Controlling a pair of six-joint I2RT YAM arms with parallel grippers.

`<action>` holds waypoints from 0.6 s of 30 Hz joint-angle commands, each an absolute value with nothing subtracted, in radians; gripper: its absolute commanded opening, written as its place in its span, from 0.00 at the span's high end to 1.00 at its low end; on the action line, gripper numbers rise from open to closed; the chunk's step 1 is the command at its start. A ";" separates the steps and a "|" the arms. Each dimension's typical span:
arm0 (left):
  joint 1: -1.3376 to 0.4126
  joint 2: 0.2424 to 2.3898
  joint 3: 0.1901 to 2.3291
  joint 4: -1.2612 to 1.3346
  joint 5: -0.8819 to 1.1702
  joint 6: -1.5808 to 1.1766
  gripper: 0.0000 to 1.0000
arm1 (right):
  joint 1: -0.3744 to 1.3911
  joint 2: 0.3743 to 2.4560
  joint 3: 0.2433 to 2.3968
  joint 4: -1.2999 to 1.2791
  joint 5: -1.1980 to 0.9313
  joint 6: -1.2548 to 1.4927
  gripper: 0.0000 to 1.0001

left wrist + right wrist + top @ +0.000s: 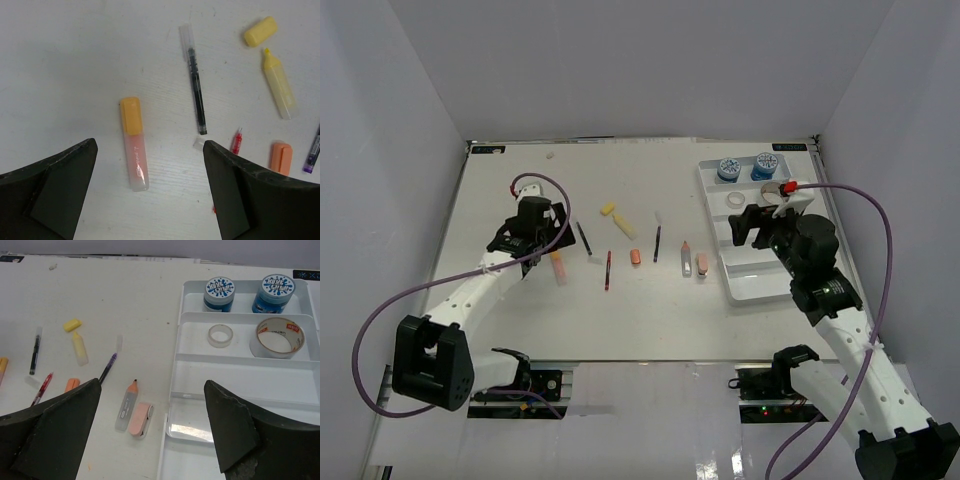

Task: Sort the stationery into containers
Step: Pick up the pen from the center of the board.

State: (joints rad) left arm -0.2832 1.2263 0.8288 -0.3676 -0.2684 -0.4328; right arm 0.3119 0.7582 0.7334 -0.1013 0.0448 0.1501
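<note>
Matte black left gripper (150, 147) splayed, empty, above translucent orange-capped highlighter (134, 145); right gripper (152, 385) splayed, empty; glossy white tray (240, 375) at 1 o'clock.

The white table (620, 325) bears a divided tray (761, 287), pens (197, 95), highlighters (135, 147) and loose caps (260, 31).

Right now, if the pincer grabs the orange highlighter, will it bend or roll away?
Probably no bending: the orange highlighter looks like a hard plastic tube. It likely won't roll far, since its body looks flattish and it lies flat on the table. Its shiny barrel might slip a little in the open left pincer.
</note>
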 commanded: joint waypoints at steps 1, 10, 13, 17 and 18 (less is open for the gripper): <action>-0.278 1.250 0.825 -0.442 -0.298 -0.520 0.02 | 0.313 0.733 0.701 -0.050 0.011 0.150 0.10; -0.276 1.338 0.787 -0.511 -0.288 -0.638 0.04 | 0.314 0.704 0.657 -0.063 -0.034 0.140 0.10; -0.276 1.376 0.788 -0.512 -0.284 -0.649 0.08 | 0.313 0.693 0.649 -0.057 -0.035 0.140 0.10; -0.276 1.416 0.788 -0.511 -0.272 -0.661 0.14 | 0.313 0.686 0.634 -0.054 -0.044 0.140 0.10; -0.276 1.419 0.785 -0.509 -0.268 -0.672 0.16 | 0.314 0.684 0.630 -0.051 -0.048 0.141 0.10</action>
State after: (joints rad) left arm -0.2832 1.4181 0.7898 -0.5053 -0.2749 -0.6384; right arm 0.3119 0.6968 0.6483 -0.0963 -0.0307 0.1486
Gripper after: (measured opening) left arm 0.857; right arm 0.900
